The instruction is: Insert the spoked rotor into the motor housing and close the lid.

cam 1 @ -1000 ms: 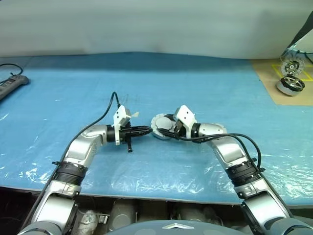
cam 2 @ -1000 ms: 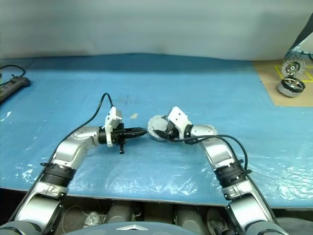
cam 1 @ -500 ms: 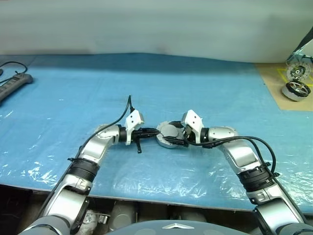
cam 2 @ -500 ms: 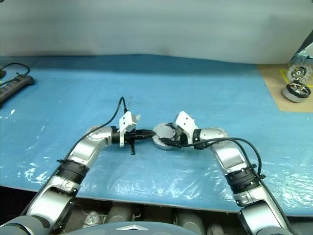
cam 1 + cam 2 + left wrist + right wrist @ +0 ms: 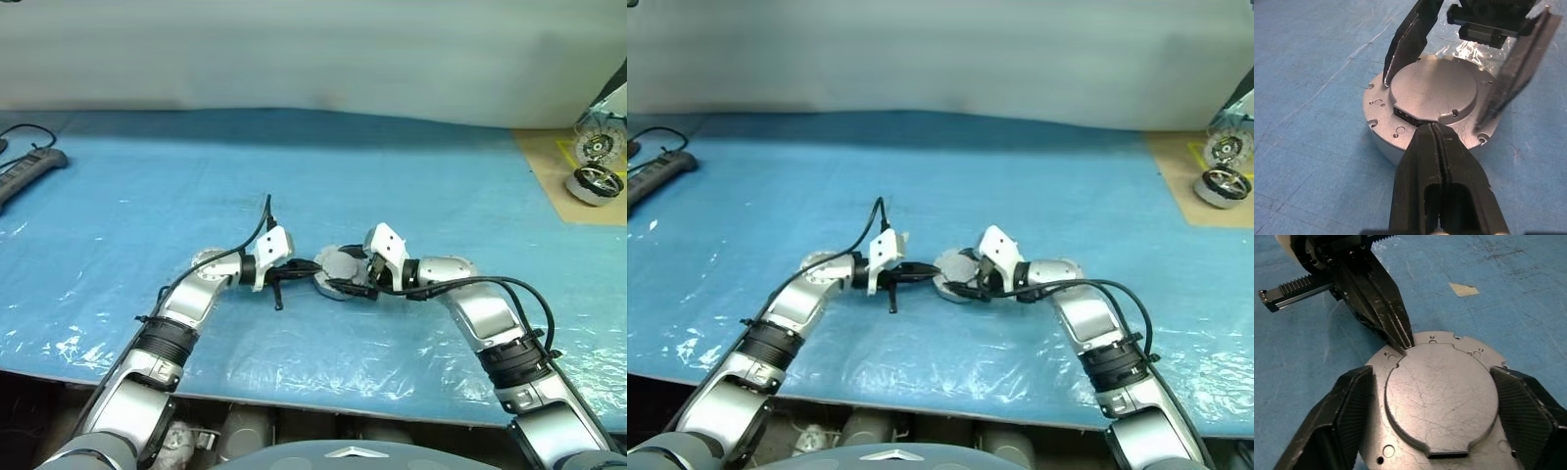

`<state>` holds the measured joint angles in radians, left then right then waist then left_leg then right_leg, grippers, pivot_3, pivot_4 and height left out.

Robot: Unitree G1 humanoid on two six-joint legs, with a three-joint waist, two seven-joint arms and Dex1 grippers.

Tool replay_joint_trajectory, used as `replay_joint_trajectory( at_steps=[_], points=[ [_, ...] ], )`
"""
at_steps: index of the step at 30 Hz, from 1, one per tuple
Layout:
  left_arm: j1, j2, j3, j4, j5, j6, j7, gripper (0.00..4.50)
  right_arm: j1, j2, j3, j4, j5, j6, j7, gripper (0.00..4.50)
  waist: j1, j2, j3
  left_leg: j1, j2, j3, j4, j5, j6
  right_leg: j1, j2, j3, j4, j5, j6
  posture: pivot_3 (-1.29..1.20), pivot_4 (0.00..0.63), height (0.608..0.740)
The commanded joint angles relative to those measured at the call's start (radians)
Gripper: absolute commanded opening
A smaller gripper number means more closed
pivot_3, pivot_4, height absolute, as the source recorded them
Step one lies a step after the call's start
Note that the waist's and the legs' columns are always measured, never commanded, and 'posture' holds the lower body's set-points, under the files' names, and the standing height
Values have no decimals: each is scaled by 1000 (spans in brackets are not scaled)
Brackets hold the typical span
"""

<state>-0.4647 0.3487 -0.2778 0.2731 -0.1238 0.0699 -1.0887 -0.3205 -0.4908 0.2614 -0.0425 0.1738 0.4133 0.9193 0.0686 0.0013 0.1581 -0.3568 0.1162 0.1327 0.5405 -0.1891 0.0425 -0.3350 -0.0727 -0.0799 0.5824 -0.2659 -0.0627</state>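
The round grey metal motor housing (image 5: pixel 1432 105), lidded with a raised flat disc so its inside is hidden, sits on the blue plastic-covered table (image 5: pixel 411 176) between the right gripper's (image 5: pixel 1432 416) wide-spread fingers, the left gripper's (image 5: pixel 1434 128) pressed-together tips touching its top.
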Motion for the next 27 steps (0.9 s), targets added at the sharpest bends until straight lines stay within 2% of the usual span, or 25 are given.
replay_joint_trajectory(
  at_steps=[1,7,14,20,27],
  points=[
    [19,8,-41,-97,2,77,-13,0,60,-5,33,52,-20,63,-14,4487,0,0,0,-1,0,0,0,0,0,-1,0,0,0,0,0,0,150,740],
    [8,24,-41,-212,-23,194,-2,0,31,-26,-35,5,40,75,15,4487,1,1,2,-5,0,0,0,0,0,-5,0,0,0,0,0,0,150,740],
    [-11,16,-48,-215,-20,220,7,0,24,-45,-71,-12,43,-17,27,4487,0,4,4,-23,0,1,5,2,4,-22,0,0,6,0,0,0,150,740],
    [-12,17,-53,-210,-18,217,1,0,30,-35,-107,-7,70,-39,12,4487,0,4,4,-25,0,1,8,2,5,-24,0,0,7,1,0,0,150,740],
    [-11,29,-52,-266,-27,264,2,0,53,-57,-212,-191,253,117,36,4487,0,7,7,-30,0,1,9,2,6,-29,0,0,8,1,-1,0,150,740]
  ],
)
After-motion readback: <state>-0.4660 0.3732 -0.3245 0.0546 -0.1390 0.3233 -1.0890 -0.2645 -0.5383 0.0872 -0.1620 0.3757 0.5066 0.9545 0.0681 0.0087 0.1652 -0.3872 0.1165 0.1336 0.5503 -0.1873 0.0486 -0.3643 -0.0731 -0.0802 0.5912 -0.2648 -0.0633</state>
